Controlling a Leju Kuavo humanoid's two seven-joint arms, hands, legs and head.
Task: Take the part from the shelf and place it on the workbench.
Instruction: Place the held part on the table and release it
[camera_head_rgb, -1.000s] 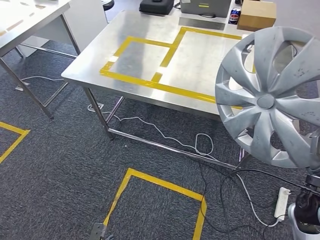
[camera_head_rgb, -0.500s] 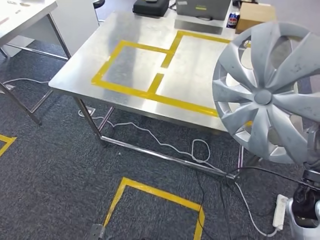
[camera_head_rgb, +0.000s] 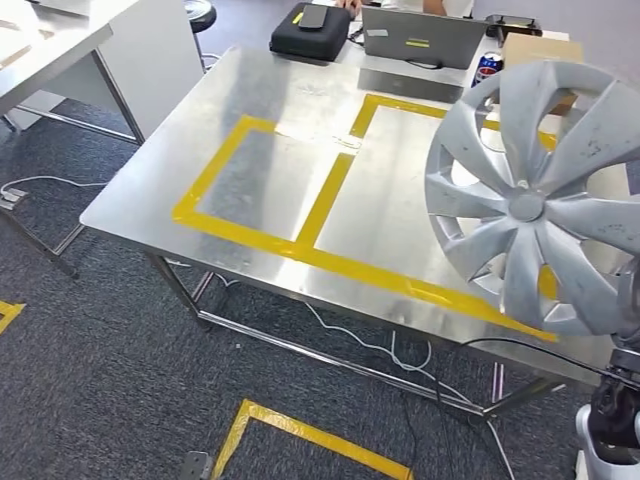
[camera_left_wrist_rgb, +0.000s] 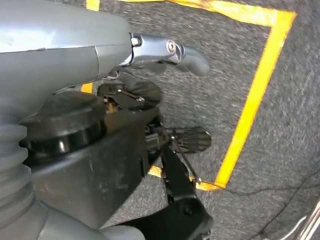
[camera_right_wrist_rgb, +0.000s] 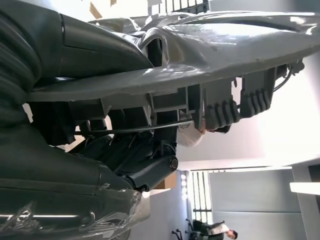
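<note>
The right hand (camera_right_wrist_rgb: 124, 150) is gripping the silver hubcap (camera_head_rgb: 540, 195) by its rim, fingers closed around the edge, and is holding it upright in the air over the right end of the steel workbench (camera_head_rgb: 249, 190). The left hand (camera_left_wrist_rgb: 166, 115) is hanging over the carpet with fingers spread and nothing in them.

The grip is taking only one edge, so the hubcap is probably at risk of swinging or slipping, and its lower rim could be hitting the table edge. A laptop (camera_head_rgb: 419, 35), a black case (camera_head_rgb: 309, 30), a soda can (camera_head_rgb: 489, 68) and a cardboard box (camera_head_rgb: 543, 50) are standing along the far side, well apart from the yellow tape squares (camera_head_rgb: 302, 240); cables (camera_head_rgb: 407, 350) are lying under the table.
</note>
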